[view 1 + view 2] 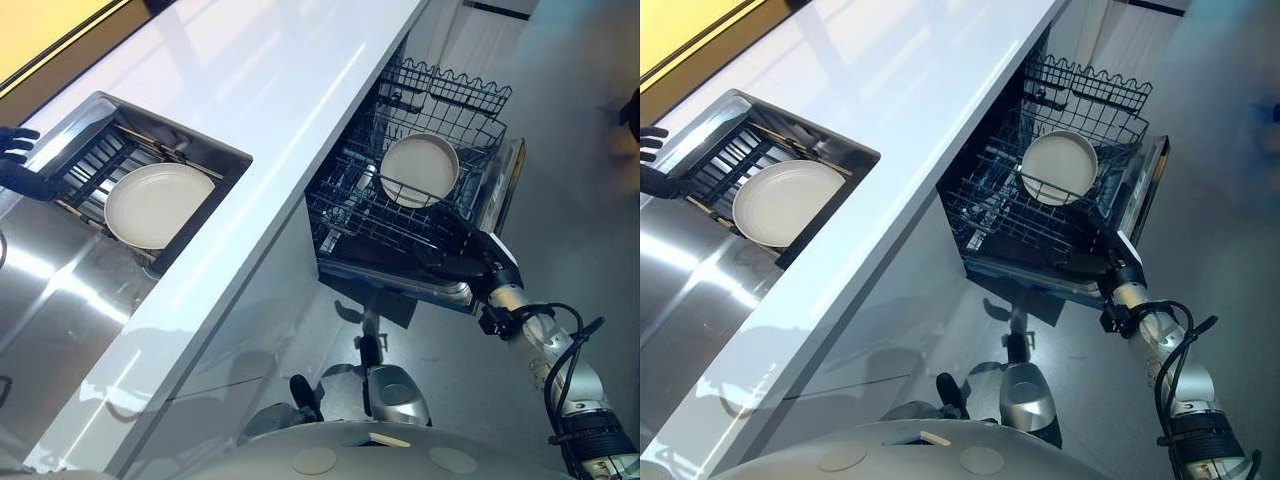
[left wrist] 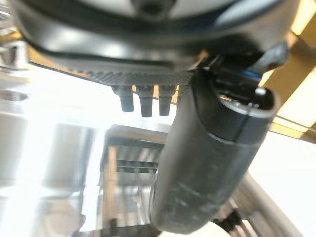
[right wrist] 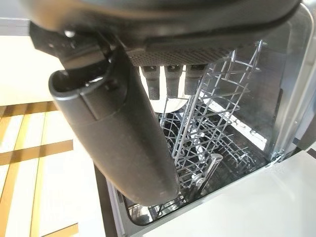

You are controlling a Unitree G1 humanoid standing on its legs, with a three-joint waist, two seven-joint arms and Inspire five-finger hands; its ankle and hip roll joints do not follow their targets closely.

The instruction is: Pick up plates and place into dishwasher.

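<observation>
1. Fingers of right hand were straight and apart, clamped on nothing, with the thumb jutting beside them.
2. Right arm reached low from the lower right. The hand sat at the near front edge of the pulled-out dishwasher rack; whether it touched the wire couldn't be told.
3. Racked plate was propped among the tines deeper in that rack, apart from the hand.
4. White countertop ran between the dishwasher and the sink.
5. Sink plate lay on a dark drying rack inside the sink, with nothing touching it.
6. Left hand hung at the sink's outer side, near the drying rack but apart from the sink plate, fingers spread and empty.
7. Judged step: one plate was loaded and the second was waiting to be picked. The next move called for the left hand to cross the drying rack, hook the sink plate's rim and lift it clear of the sink wall. The right hand probably needed to back off the rack.
</observation>
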